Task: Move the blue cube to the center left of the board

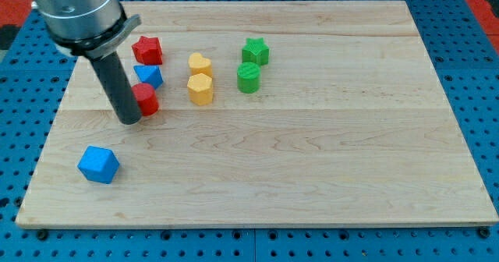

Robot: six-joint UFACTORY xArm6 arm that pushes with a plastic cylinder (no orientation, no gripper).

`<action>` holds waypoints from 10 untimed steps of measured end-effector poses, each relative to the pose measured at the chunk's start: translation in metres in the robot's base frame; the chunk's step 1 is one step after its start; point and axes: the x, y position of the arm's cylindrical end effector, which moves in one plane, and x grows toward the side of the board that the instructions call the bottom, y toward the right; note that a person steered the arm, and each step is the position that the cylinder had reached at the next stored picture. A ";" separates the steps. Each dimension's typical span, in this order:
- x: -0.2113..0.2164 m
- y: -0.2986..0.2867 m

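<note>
The blue cube (98, 164) lies near the board's bottom left corner. My tip (129, 121) rests on the wooden board (312, 161) at the view's left, above and slightly right of the blue cube, about a block's width away from it. The tip touches or nearly touches the left side of a red cylinder-like block (146, 100). The dark rod rises from the tip to the grey arm body at the top left.
A blue triangular block (149, 76) and a red star (147, 51) sit above the red block. A yellow heart (199, 64) and yellow hexagonal block (200, 89) stand mid-board. A green star (255, 51) and green cylinder (248, 78) lie to their right.
</note>
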 end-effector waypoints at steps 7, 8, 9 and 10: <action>0.051 -0.049; 0.041 -0.054; 0.052 -0.060; 0.057 -0.069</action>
